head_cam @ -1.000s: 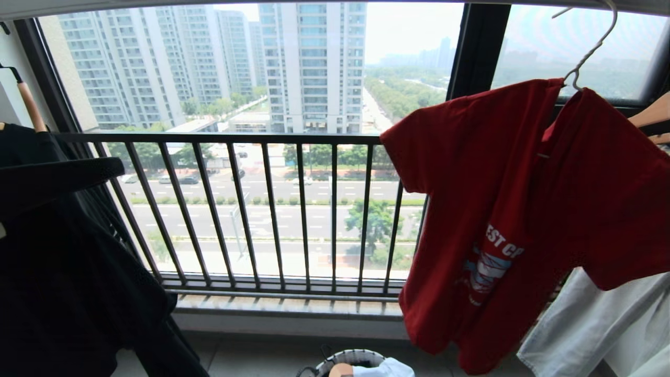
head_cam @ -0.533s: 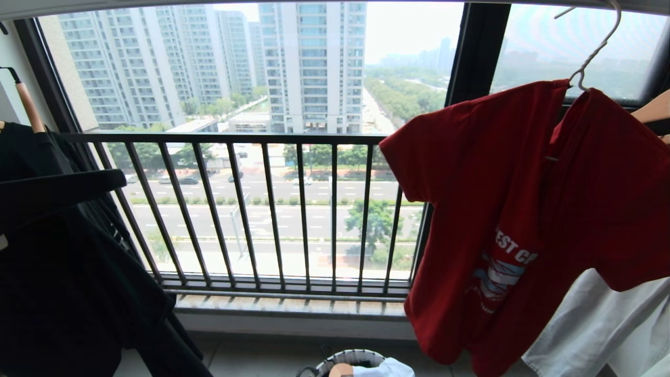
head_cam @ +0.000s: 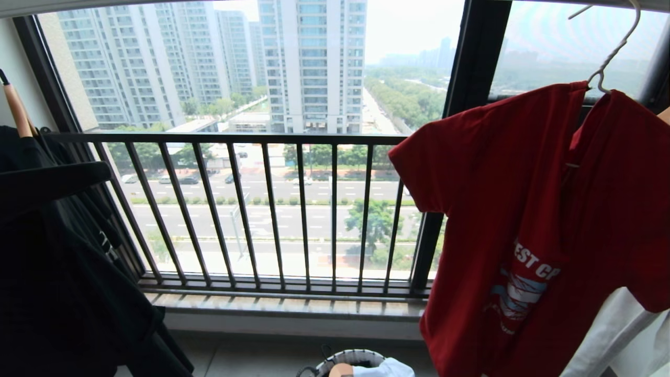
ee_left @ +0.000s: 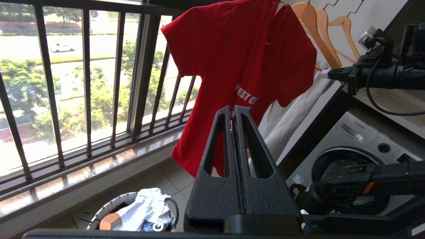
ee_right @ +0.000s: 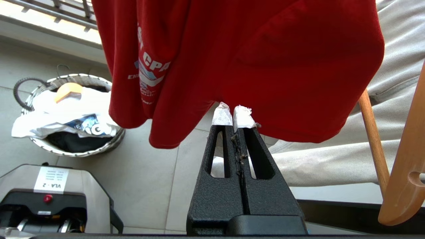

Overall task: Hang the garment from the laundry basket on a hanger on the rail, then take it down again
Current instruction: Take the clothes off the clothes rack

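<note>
Head view: the garment [head_cam: 523, 209] hangs on the hanger [head_cam: 615, 50] beside the barred window railing [head_cam: 261, 209] — laundry basket [head_cam: 356, 365] on the tiled floor below. Left wrist view: left gripper [ee_left: 235, 111] pressed together, empty. Right wrist view: right gripper [ee_right: 233, 113] likewise (taped tips) just under the garment's hem.

The garment [head_cam: 523, 173] is soft red cloth, not shiny. Its hanger [head_cam: 612, 50] is thin white wire — smooth. The laundry basket [ee_right: 71, 116] looks woven and rough. The right gripper [ee_right: 234, 114] is bumpy black plastic, with white tape-like wrapping on its fingertips [ee_right: 221, 116].
</note>
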Available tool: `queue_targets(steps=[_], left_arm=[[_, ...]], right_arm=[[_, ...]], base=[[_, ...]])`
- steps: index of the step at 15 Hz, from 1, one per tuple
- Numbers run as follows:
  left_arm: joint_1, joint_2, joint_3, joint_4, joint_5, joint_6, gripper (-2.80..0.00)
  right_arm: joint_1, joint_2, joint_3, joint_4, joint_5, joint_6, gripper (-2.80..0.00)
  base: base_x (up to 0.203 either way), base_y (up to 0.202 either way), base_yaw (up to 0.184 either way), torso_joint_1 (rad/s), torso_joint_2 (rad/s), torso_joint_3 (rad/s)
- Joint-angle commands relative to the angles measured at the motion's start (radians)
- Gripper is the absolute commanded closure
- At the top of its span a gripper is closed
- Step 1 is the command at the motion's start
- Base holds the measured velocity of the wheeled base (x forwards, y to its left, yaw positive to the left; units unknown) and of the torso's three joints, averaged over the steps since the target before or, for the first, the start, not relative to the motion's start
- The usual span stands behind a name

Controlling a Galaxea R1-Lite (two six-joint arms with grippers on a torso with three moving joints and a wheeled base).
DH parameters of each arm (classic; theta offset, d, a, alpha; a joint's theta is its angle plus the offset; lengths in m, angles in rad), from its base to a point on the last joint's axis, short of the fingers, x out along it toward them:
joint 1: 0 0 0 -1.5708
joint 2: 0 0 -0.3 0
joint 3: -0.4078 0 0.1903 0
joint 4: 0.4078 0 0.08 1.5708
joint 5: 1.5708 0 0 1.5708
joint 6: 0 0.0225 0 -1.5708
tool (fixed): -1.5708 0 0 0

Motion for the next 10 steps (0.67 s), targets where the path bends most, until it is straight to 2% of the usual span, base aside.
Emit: queue_targets(steps=[1, 3, 5, 6, 10], left_arm=[[0.000, 0.002, 0.000, -0.001, -0.003, -0.002, 0.00], [0.000, 0.017, -0.013, 0.002, 0.001, -0.005, 0.00], [0.001, 0.028, -0.020, 0.008, 0.005, -0.007, 0.00], [0.001, 0.028, -0.020, 0.008, 0.005, -0.007, 0.00], [0.001, 0.029, -0.018, 0.009, 0.005, -0.006, 0.00]], right_arm=[[-0.083, 0.018, 0.039, -0.009, 0.001, -0.011, 0.00], [-0.176, 0.033, 0.042, 0.000, 0.002, -0.069, 0.00], [-0.259, 0.045, 0.042, 0.051, 0.003, -0.168, 0.00], [-0.267, 0.047, 0.039, 0.055, 0.004, -0.179, -2.80], [-0.293, 0.069, 0.026, 0.051, 0.042, -0.175, -2.80]], base=[[0.000, 0.000, 0.000, 0.000, 0.00, 0.000], [0.000, 0.000, 0.000, 0.000, 0.00, 0.000], [0.000, 0.000, 0.000, 0.000, 0.00, 0.000], [0.000, 0.000, 0.000, 0.000, 0.00, 0.000], [0.000, 0.000, 0.000, 0.000, 0.00, 0.000]])
